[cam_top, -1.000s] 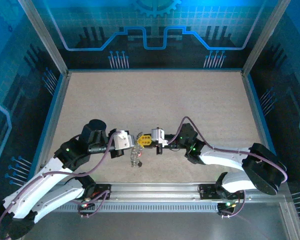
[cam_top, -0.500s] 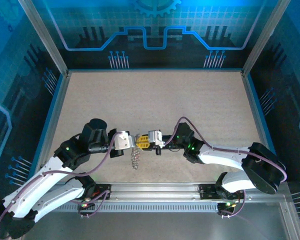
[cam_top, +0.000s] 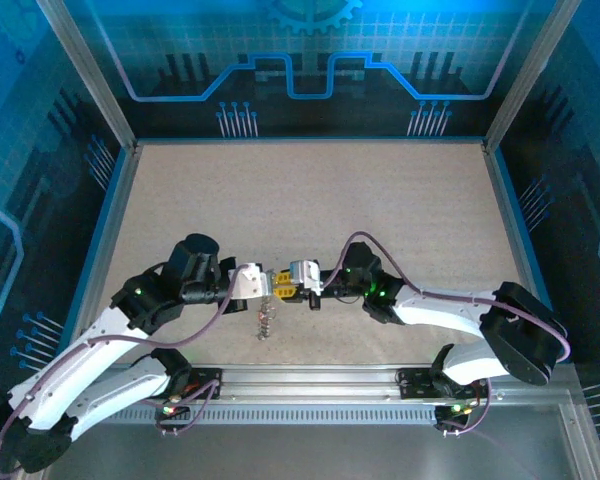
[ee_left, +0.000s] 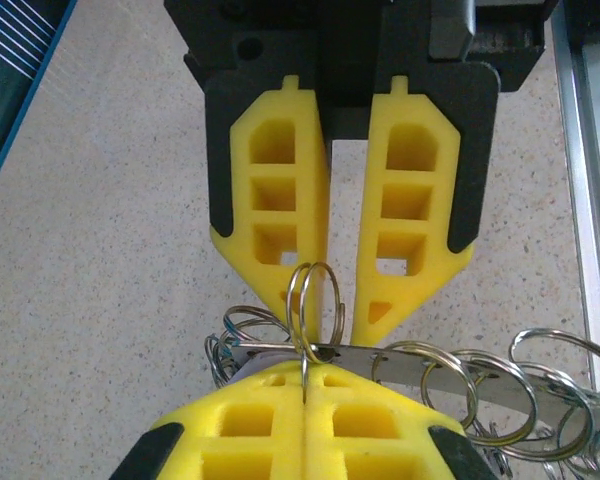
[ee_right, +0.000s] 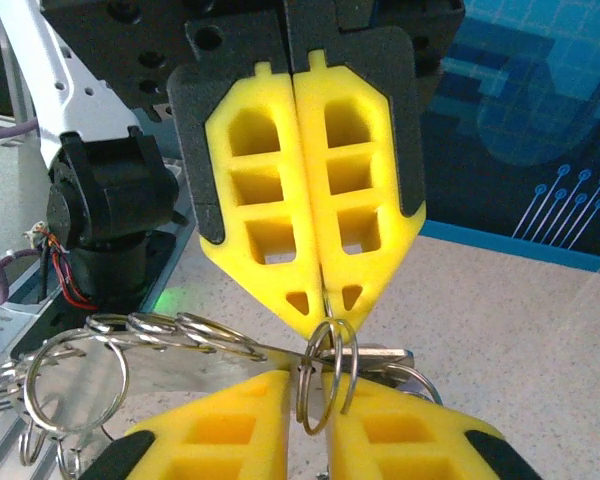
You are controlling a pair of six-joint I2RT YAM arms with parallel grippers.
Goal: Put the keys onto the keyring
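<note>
Well above the table near its front edge, my two grippers meet tip to tip. My left gripper (cam_top: pixel 268 283) (ee_left: pixel 305 385) is shut on a small silver keyring (ee_left: pixel 315 300) (ee_right: pixel 325 375), which stands upright. My right gripper (cam_top: pixel 284 284) (ee_right: pixel 315 385) faces it with its yellow jaws slightly apart, and the keyring sits in the gap between them. A flat silver metal strip with split rings along it lies across both sets of tips. The keys (cam_top: pixel 265 322) hang below as a silver bunch, with several more split rings (ee_left: pixel 540 375) (ee_right: pixel 75 375).
The sandy table (cam_top: pixel 310 200) stretches away behind the grippers. A metal rail (cam_top: pixel 310 380) runs along the front edge close under the keys. Blue-lit walls and frame posts (cam_top: pixel 90 80) close in the sides and back.
The right gripper has sunk a little. The right jaws, shut a second ago, have parted slightly around the keyring. The left grip is unchanged.
</note>
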